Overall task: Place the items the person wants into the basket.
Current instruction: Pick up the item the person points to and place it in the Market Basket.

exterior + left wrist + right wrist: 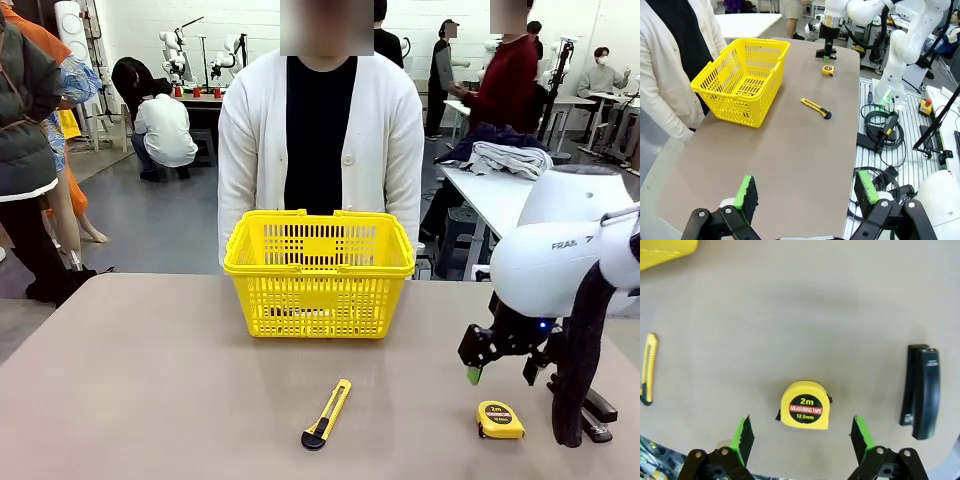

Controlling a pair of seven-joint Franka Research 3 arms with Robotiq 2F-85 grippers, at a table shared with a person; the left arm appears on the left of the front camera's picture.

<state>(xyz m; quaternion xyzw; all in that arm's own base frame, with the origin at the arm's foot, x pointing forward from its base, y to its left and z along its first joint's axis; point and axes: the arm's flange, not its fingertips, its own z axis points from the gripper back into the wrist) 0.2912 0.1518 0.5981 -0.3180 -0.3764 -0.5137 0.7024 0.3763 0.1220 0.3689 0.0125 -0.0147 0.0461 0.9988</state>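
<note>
Tape measure [805, 411] between splayed end effector [802, 435] fingers

bright, even overhead light; soft shadows under the small yellow tape measure [805, 411], sharp between the pincer's fingers; wrist views bend at edges.

The basket [319, 272] is set at the table's [150, 400] far middle, directly before the person [320, 140]. The utility knife [327, 413] is laid nearer the robot's side, in front of the basket. The tape measure [500, 420] is found to the knife's right, and the stapler [921, 390] is placed further right again, well apart.
</note>
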